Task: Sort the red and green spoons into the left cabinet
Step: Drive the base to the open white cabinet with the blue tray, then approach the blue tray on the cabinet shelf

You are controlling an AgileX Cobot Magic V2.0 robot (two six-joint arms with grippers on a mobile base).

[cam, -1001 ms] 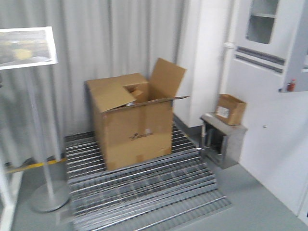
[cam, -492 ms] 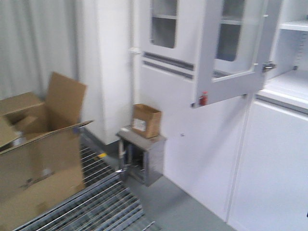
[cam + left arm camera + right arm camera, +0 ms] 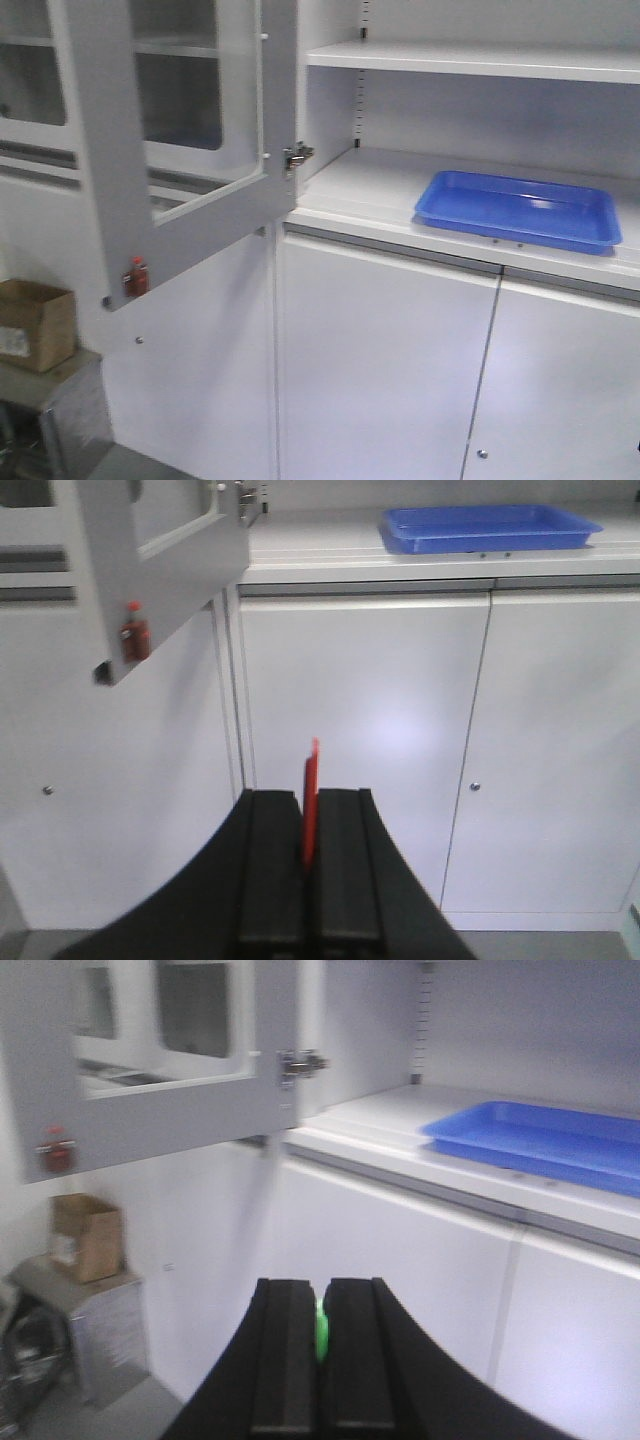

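The left gripper is clamping the red spoon between its closed black fingers; the spoon is standing upright and edge-on, its upper part projecting above the fingertips. The right gripper is pinching the green spoon, of which only a short green sliver is showing in the gap between the pads. Both spoons are sitting in the grippers, well apart from the cabinet.

The cabinet is standing ahead with its pale grey shelves exposed and a dotted rail running up the back corner. A blue tray is lying flat on the lower open shelf, towards the right. The glazed door is hanging open to the left, carrying a small red fitting near its bottom corner; no writing on it is legible. The two lower doors are sitting closed.

A cardboard box is resting on a grey metal stand at far left. It is bearing a white label, too blurred to read
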